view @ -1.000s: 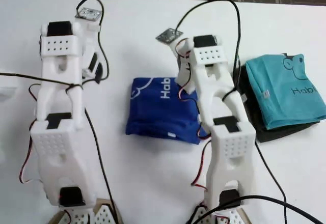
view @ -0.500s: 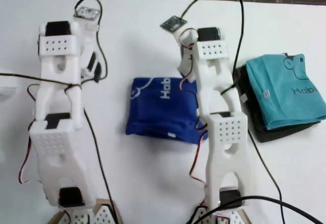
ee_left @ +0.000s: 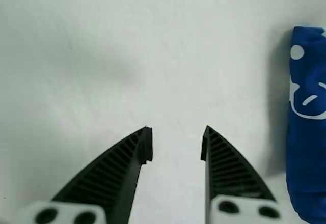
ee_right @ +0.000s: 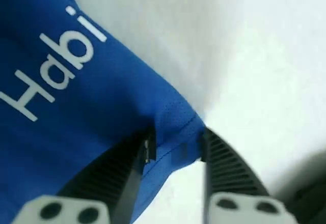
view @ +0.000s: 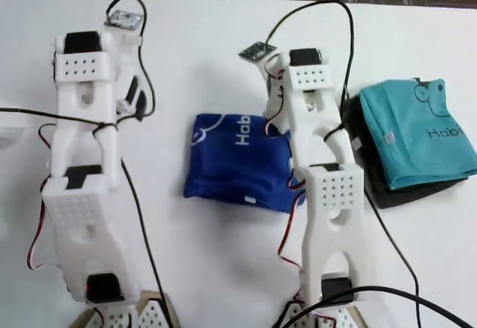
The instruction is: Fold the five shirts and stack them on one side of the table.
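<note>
Lying flat on the bench (view: 194, 37) between the two arms is a folded blue shirt (view: 235, 164). It is nearly square, slightly longer left to right, and its near edge slants a little nearer toward the right. Its white lettering sits by the middle of the far edge and runs near to far.

At the right side of the bench, a folded teal shirt (view: 417, 130) rests on a folded black shirt (view: 406, 190). The teal shirt's printed side points right, and the black edge shows along its left and near sides.

Right claw (ee_right: 175, 145): jaws apart, straddling the far right corner of the blue shirt, with cloth between the fingers and one finger (ee_right: 137, 158) overlapping the fabric.

Left claw (ee_left: 175, 145): jaws apart, gripping nothing, above bare bench left of the blue shirt and apart from its edge.
</note>
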Robot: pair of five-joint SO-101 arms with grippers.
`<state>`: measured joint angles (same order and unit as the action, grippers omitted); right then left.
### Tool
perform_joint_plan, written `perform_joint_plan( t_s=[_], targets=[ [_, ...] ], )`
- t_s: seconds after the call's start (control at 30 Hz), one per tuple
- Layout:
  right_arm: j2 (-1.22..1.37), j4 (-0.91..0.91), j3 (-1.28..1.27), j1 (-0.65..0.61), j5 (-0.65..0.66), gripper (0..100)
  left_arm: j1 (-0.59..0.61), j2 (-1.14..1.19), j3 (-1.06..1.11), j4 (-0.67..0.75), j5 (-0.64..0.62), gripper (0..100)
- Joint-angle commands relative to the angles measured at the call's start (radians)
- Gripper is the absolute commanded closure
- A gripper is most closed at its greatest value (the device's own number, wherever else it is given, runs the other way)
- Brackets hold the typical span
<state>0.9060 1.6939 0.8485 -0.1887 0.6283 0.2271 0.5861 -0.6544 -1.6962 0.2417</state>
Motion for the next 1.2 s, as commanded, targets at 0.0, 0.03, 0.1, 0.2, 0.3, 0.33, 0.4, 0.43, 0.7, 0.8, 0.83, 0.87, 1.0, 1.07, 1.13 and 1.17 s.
perform_joint_plan(
  t_s=[0.0, 0.03, 0.1, 0.2, 0.3, 0.33, 0.4, 0.43, 0.7, 0.8, 0.83, 0.87, 1.0, 1.07, 1.13, 1.17],
  targets=[
    [-0.01, 0.013, 0.005, 0.01, 0.008, 97.5, 0.012, -0.074, -0.008, 0.012, 0.009, 82],
    [-0.01, 0.013, 0.005, 0.01, 0.008, 96.5, 0.012, -0.074, -0.007, 0.012, 0.009, 82],
    [-0.012, 0.012, 0.009, 0.01, 0.008, 98.1, 0.012, -0.074, -0.004, 0.012, 0.009, 82],
    [-0.01, 0.012, 0.068, 0.01, 0.009, 97.8, 0.012, -0.074, -0.002, 0.012, 0.009, 82],
    [-0.01, 0.012, 0.157, 0.008, 0.023, 97.8, 0.009, -0.074, -0.002, 0.012, 0.008, 82],
    [-0.01, 0.012, 0.18, 0.007, 0.041, 97.8, 0.009, -0.074, -0.002, 0.012, 0.008, 82],
    [-0.008, 0.012, 0.215, 0.004, 0.078, 97.8, 0.008, -0.074, -0.002, 0.011, 0.008, 82],
    [-0.005, 0.012, 0.226, 0.004, 0.087, 97.8, 0.011, -0.074, -0.002, 0.011, 0.008, 82],
    [-0.002, 0.012, 0.213, 0.007, 0.092, 97.6, 0.011, -0.075, -0.005, 0.008, 0.008, 82],
    [-0.018, 0.012, 0.23, 0.008, 0.091, 89.4, 0.011, -0.075, -0.008, 0.008, 0.008, 82],
    [-0.031, 0.013, 0.242, 0.005, 0.089, 84.1, 0.011, -0.075, -0.008, 0.008, 0.008, 82],
    [-0.045, 0.013, 0.255, 0.002, 0.087, 79.4, 0.011, -0.075, -0.008, 0.008, 0.008, 82],
    [-0.076, 0.012, 0.273, -0.087, 0.092, 73.0, 0.011, -0.074, -0.002, 0.011, 0.008, 82],
    [-0.071, 0.012, 0.27, -0.15, 0.094, 74.1, 0.011, -0.074, -0.002, 0.011, 0.008, 82],
    [-0.048, 0.01, 0.27, -0.203, 0.094, 74.2, 0.012, -0.074, -0.002, 0.008, 0.008, 82],
    [-0.031, 0.008, 0.273, -0.228, 0.095, 74.2, 0.012, -0.074, -0.002, 0.006, 0.009, 82]
  ],
)
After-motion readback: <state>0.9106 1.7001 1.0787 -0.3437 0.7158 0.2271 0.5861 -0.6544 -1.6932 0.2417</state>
